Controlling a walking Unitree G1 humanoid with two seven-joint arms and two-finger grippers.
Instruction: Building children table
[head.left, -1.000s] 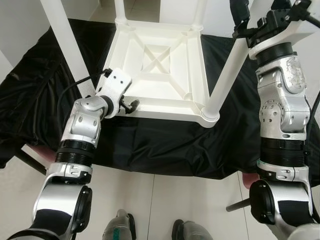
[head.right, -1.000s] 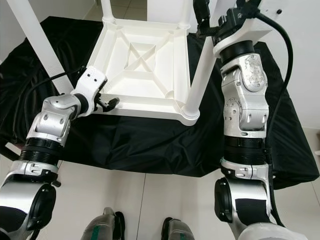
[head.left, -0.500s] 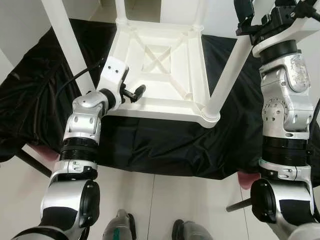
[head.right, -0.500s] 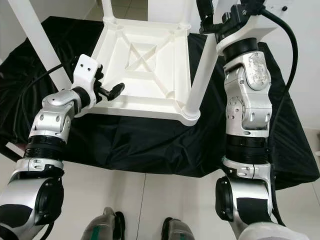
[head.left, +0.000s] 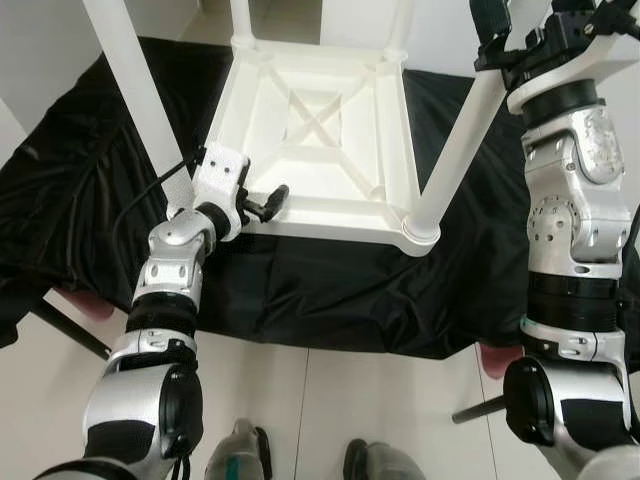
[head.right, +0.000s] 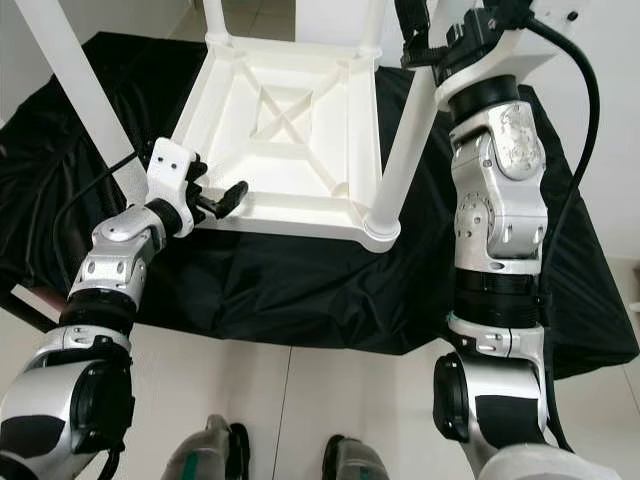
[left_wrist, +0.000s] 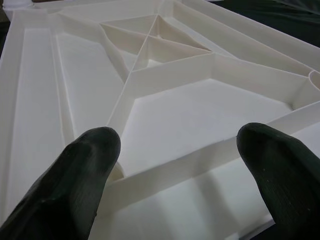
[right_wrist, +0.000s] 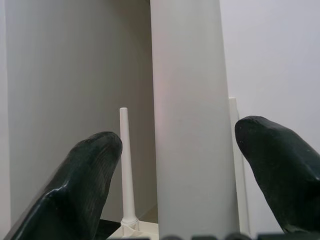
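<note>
White plastic children's table (head.left: 320, 130) lies upside down on a black cloth (head.left: 330, 290) spread over a low surface, its ribbed underside facing up with a cross-shaped brace in the middle. Four white legs stand up from its corners; the near right leg (head.left: 455, 140) rises from a round socket at the corner closest to the robot, and the near left leg (head.left: 130, 80) rises at the left side.

The left gripper (head.left: 268, 199) hovers at the table's near left edge, its two black fingers (left_wrist: 80, 175) spread wide apart with the raised rim and ribs of the underside between them, holding nothing. The right gripper (head.right: 412, 30) is raised high at the top of the near right leg, its fingers (right_wrist: 75, 190) parted on either side of the leg without visibly pressing it. Pale floor tiles (head.left: 350, 410) lie below.
</note>
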